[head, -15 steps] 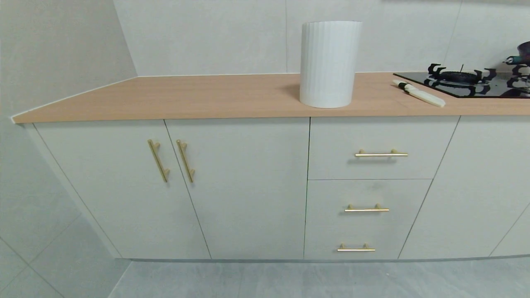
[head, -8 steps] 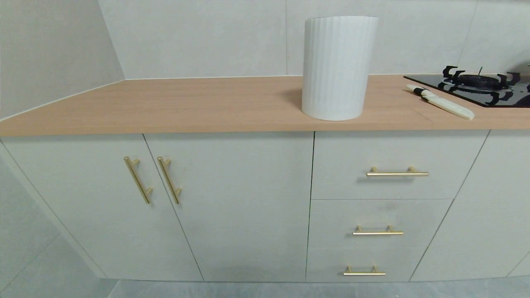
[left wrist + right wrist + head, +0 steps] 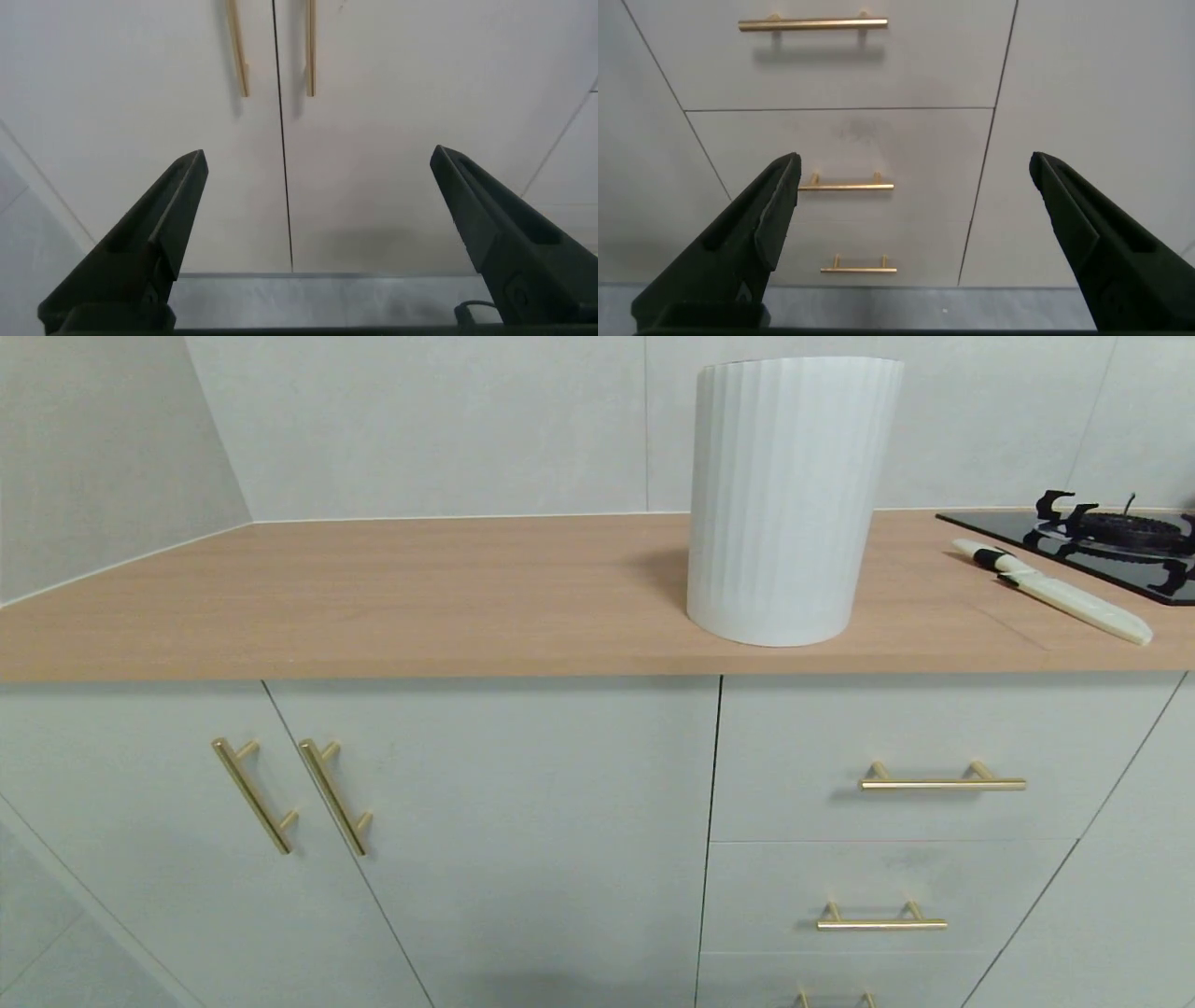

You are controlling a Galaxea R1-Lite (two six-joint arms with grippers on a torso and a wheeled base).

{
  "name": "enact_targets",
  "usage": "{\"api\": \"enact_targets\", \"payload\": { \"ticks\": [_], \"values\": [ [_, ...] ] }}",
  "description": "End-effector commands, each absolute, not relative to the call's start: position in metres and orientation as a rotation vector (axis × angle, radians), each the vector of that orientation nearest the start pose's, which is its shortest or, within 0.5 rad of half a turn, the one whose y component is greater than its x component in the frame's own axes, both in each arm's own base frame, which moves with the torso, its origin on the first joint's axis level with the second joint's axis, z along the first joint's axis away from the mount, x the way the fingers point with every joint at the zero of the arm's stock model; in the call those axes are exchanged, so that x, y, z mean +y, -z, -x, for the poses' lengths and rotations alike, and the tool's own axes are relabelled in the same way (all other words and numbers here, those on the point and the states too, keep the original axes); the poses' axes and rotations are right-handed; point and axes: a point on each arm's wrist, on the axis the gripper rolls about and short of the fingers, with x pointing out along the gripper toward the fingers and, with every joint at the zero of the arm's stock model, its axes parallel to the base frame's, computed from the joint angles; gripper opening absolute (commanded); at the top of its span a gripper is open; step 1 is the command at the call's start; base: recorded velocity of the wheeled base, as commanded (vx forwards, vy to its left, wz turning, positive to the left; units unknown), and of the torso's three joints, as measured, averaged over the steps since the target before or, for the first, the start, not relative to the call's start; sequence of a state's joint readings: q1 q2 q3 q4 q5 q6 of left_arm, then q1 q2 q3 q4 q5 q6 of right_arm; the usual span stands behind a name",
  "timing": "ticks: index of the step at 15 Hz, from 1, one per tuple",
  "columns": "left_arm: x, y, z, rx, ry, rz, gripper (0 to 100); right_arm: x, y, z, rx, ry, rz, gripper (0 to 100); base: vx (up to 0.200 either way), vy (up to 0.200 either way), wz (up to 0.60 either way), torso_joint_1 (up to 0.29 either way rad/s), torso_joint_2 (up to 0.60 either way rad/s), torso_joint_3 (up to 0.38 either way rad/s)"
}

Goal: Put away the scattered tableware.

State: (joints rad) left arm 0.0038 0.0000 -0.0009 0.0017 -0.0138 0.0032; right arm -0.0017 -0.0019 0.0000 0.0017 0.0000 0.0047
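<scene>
Camera closer; knife (image 3: pixel 1050 592) and ribbed holder (image 3: pixel 784 504) unmoved near the worktop's (image 3: pixel 420 597) front edge; left gripper (image 3: pixel 318 157) and right gripper (image 3: pixel 915 159) spread wide, empty.

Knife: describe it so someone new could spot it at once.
Follow the wooden countertop to the robot's right, past the tall white ribbed container, toward the black hob. Lying flat on the wood beside the hob is a slim cream knife. A black band near one end sets it apart.
</scene>
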Motion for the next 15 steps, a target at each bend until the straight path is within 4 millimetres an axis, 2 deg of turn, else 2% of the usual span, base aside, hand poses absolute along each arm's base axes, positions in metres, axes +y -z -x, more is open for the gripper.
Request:
{"api": "enact_targets", "payload": {
  "ticks": [1, 2, 13, 15],
  "values": [
    [-0.0004, -0.0758, 0.0228, 0.002, 0.011, -0.003, 100, 0.0, -0.0753, 0.0228, 0.002, 0.002, -0.005, 100, 0.0, 0.0, 0.0, 0.0, 0.0, 0.0],
    [-0.0004, -0.0754, 0.0227, 0.003, 0.011, -0.003, 100, 0.0, -0.0753, 0.0228, 0.002, 0.002, -0.005, 100, 0.0, 0.0, -0.6, 0.002, 0.0, 0.007],
    [-0.0004, -0.0754, 0.0227, 0.003, 0.011, -0.003, 100, 0.0, -0.0753, 0.0228, 0.002, 0.002, -0.005, 100, 0.0, 0.0, 0.0, 0.0, 0.0, 0.0],
    [-0.0004, -0.0758, 0.0228, 0.002, 0.009, -0.003, 100, 0.0, -0.0753, 0.0228, 0.002, 0.002, -0.005, 100, 0.0, -0.2, 0.0, -0.005, 0.0, -0.002]
  ]
}}
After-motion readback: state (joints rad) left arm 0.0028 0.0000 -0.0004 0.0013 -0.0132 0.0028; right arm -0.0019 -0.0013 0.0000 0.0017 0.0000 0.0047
